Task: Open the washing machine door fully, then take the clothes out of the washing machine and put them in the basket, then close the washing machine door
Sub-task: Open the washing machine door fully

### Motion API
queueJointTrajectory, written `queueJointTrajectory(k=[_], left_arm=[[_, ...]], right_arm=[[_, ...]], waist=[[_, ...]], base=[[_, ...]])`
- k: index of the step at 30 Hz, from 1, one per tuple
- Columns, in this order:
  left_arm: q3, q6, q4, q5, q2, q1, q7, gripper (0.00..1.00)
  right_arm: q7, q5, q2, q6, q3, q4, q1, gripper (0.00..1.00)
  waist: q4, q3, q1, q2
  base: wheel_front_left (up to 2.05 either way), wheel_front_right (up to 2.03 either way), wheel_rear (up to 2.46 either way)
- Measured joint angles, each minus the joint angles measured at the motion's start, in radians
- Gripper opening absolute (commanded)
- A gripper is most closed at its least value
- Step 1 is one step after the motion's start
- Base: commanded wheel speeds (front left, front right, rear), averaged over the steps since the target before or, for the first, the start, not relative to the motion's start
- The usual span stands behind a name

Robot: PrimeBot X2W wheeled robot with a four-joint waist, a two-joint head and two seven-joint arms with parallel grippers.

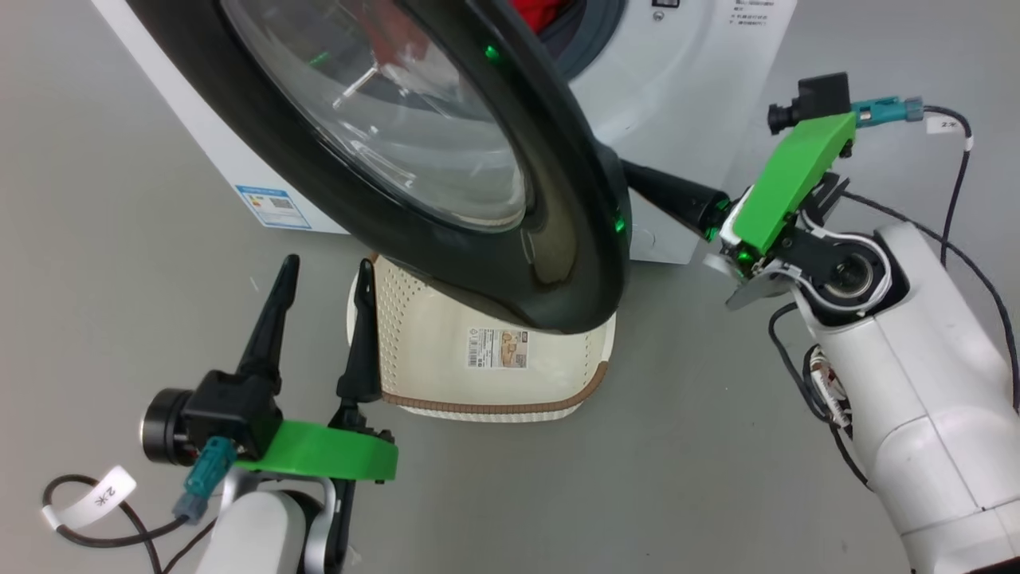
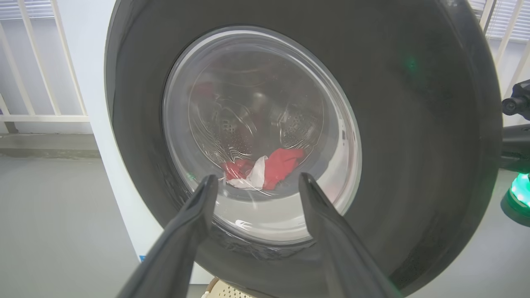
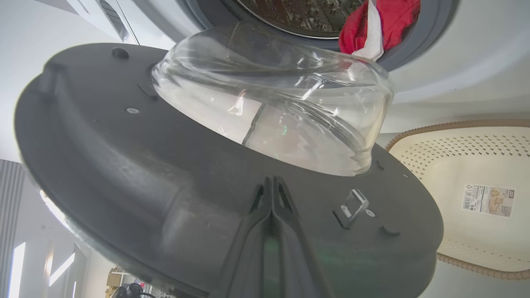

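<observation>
Left of the washing machine door [image 1: 574, 263] and lower, clear of it: left gripper [image 1: 328, 265], fingers spread wide, nothing between them, aimed at the door's outer glass. Behind the door: the white washing machine [image 1: 677, 88], front panel facing out. Door itself part-way open, swung out from that front, glossy black rim outward, clear bowl bulging from the inner side. Straight beneath the door's lower rim: the basket [image 1: 494, 391], upright on the floor, sticker [image 1: 498, 349] on its bottom. Behind the door, at the drum opening: the clothes [image 3: 385, 20], red with a white part, draped over the grey ring [image 3: 430, 29]. Right of the door: right gripper [image 3: 271, 184], fingers pressed fully together, gripping nothing, tips at the door's inner face just beside the base of the bowl; touching or a hair apart, cannot tell.
</observation>
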Motion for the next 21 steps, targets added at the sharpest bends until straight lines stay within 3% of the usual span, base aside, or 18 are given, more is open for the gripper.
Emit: queueJointTrajectory(k=[21], left_arm=[[0.029,0.009,-0.013,0.000,0.000,0.058,0.000,1.00]], right_arm=[[0.029,0.044,0.002,0.000,0.094,-0.136,0.125,0.00]], waist=[[0.064,-0.058,0.0000,0.0000]], base=[[0.00,0.00,0.00]])
